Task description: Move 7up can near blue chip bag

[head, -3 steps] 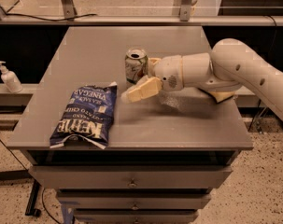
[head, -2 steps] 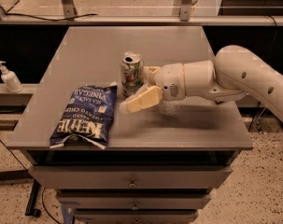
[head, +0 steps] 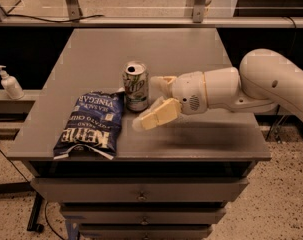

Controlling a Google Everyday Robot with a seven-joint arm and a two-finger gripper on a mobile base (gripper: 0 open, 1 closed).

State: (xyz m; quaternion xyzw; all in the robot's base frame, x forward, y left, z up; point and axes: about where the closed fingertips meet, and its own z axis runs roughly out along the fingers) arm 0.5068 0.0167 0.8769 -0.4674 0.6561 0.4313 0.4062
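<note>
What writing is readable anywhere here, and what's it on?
"KETTLE": upside down on the chip bag.
"VINEGAR": same bag.
Smaller bag print: too blurred to read.
Logo on the soda can: too blurred to read.
The gripper, at the can's right side, bears no text.

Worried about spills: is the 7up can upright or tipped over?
Upright: the 7up can stands vertical, its silver top facing up, next to the blue chip bag, with the gripper close beside it.
</note>
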